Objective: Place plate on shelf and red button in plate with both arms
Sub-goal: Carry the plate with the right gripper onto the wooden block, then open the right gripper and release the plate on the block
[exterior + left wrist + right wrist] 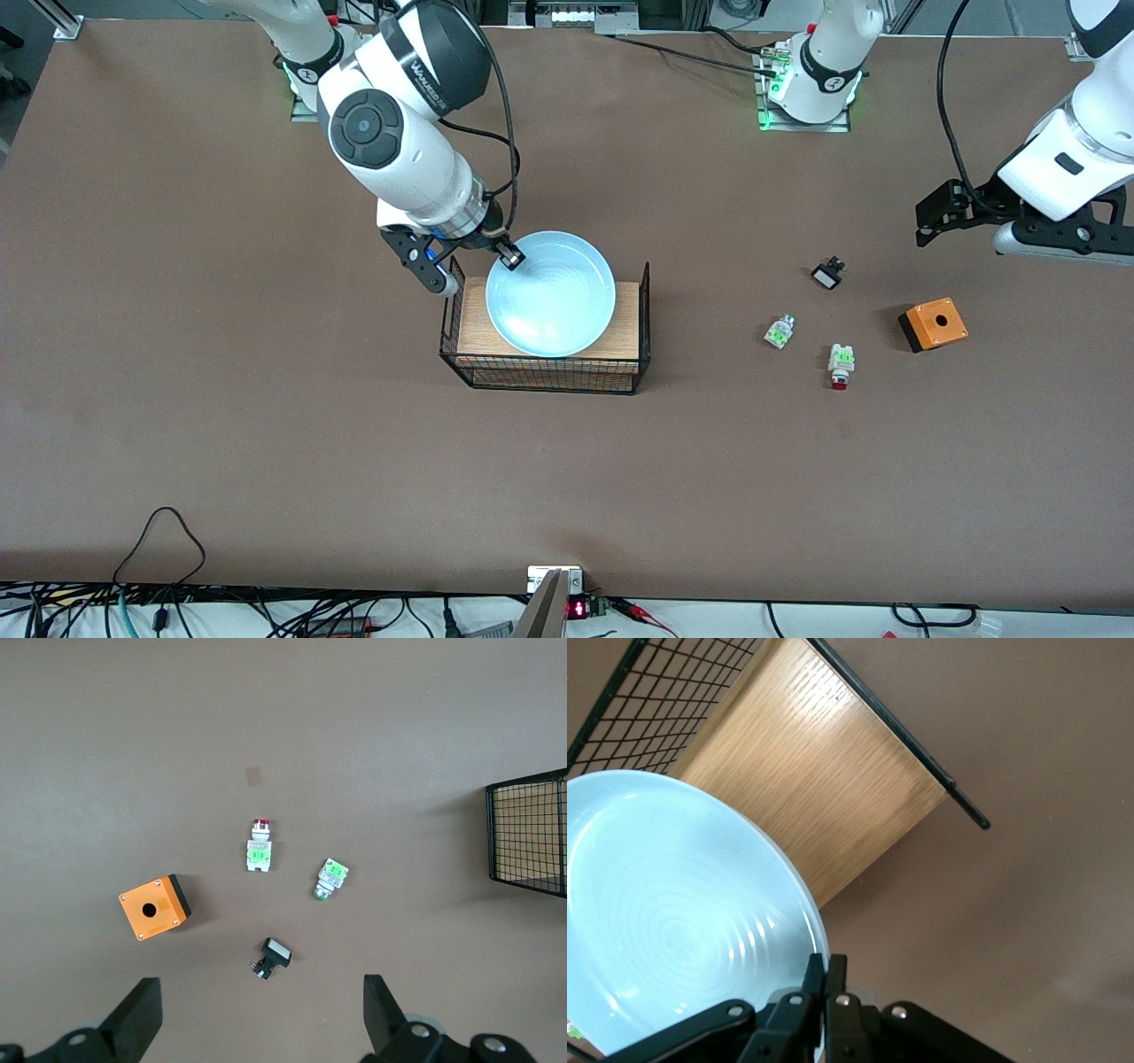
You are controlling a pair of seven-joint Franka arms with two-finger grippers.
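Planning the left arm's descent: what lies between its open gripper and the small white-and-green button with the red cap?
In the left wrist view, the left gripper hangs open; a small black-and-white switch piece lies between it and the red button.

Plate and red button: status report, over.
Right hand shut on plate rim, over rack. Left hand open short of red button. Black-and-white switch piece in between.

Bright, even overhead light; soft, short shadows lie beside the orange box (934, 324) and wire rack (545, 372) on the tabletop (221, 399); glossy highlights ripple across the plate (664, 930); all views are sharp.
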